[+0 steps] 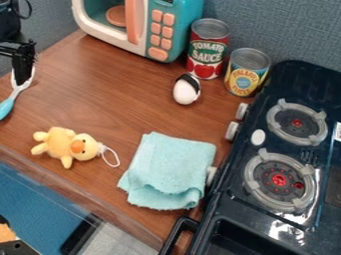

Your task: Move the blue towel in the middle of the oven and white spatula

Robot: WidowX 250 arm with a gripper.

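Blue towel [174,164], 6 o'clock | handles light, limp (presumably) | pinch fold [160,191], towel's 6 o'clock edge | gripper [23,78], 10 o'clock: cannot tell whether open

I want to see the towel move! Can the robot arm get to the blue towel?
Probably yes: nothing lies on the blue towel, and the yellow toy is beside it, not covering it.

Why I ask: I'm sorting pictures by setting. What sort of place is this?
Probably a toy kitchen on a table: there is a small stove, a play microwave and two food cans.
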